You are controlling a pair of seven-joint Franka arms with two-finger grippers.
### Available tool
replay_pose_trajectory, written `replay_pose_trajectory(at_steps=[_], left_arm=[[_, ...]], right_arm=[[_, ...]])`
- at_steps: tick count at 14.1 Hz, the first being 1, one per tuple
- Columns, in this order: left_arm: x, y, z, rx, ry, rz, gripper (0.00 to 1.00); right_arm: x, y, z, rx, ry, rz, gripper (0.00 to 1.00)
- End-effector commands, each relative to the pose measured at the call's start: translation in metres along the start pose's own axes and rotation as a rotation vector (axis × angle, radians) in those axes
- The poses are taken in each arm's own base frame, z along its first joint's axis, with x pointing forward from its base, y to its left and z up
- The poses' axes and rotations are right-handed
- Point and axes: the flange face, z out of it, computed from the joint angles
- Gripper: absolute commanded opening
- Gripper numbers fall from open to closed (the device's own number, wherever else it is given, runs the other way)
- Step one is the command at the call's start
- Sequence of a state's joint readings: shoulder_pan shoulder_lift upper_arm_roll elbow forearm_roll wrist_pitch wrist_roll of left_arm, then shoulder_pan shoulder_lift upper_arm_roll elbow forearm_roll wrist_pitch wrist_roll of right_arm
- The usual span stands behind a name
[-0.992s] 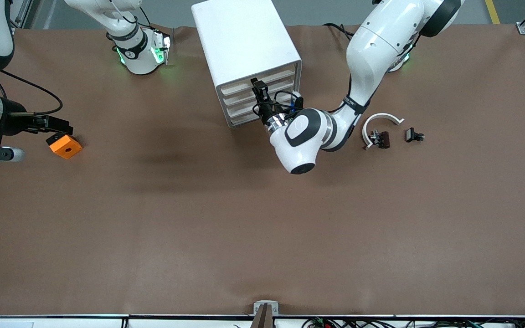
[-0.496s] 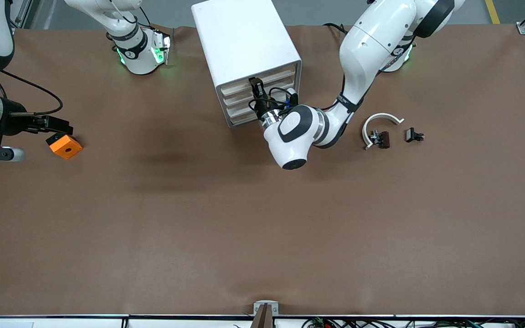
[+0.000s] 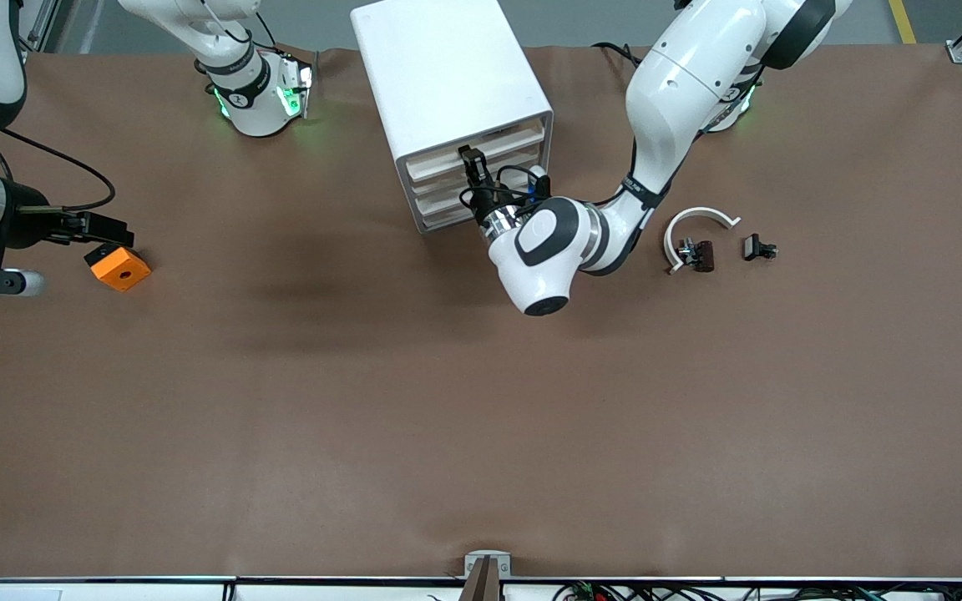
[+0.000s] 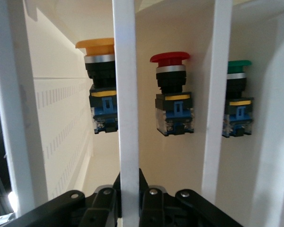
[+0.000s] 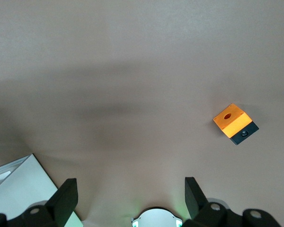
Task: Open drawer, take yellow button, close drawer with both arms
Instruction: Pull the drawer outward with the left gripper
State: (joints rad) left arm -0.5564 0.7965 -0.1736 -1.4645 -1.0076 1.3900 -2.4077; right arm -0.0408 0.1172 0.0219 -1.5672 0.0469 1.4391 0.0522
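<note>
Left gripper [image 3: 471, 161]: it was at the front of the white cabinet [image 3: 448, 75], with its fingers [image 4: 104, 201] pressed together on the white front edge of the drawer [image 3: 481, 154], the highest of the three.
Drawer: in the front view it looked slightly out from the cabinet face; the left wrist view looked into it past the white bars.
Button [image 4: 102, 92]: it lay inside the drawer, with an orange-gold cap, a black body and a blue base. Beside it were a red-capped button [image 4: 173, 92] and a green-capped button [image 4: 237, 97], each in its own section.
Right gripper [image 5: 128, 198]: it waited over the table [image 3: 481, 401] at the right arm's end, fingers spread wide, holding nothing.
Orange block [image 3: 118, 268]: it sat on the table just beside the right gripper, not touched by it.
White curved band [image 3: 694, 225]: it lay toward the left arm's end, with a small black part [image 3: 698, 253] touching it and another black clip [image 3: 758, 247] near.
</note>
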Motion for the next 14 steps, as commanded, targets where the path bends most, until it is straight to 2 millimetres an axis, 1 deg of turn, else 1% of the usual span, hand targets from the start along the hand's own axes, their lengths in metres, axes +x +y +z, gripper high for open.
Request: replay_pose_trajectory(at_steps=[1,4,6,9,10,11,14], left_arm=[[0.007,0.019,-0.037,-0.074,-0.085,-0.030,0.00],[0.003,0.022,-0.045,-0.116,-0.124,0.009,0.00],[-0.002,0.020,-0.053,-0.152,-0.156,0.047,0.00],[-0.005,0.022,-0.061,-0.196,-0.195,0.055,0.00],[-0.004,0.021,-0.068,-0.207,-0.208,0.054,0.00],[0.001,0.024,-0.080,-0.216,-0.227,0.046,0.00],[0.005,0.027,-0.092,-0.236,-0.236,0.047,0.00]], right_arm=[[0.001,0.005,0.000,0.013,0.006,0.013,1.00],[0.003,0.008,0.000,0.013,0.011,0.017,1.00],[0.004,0.008,0.001,0.011,0.014,0.015,1.00],[0.004,0.007,0.001,0.011,0.012,0.022,1.00],[0.005,0.007,0.002,0.011,0.011,0.022,1.00],[0.006,0.007,0.004,0.011,0.006,0.023,1.00],[0.006,0.007,0.004,0.011,0.005,0.023,1.00]])
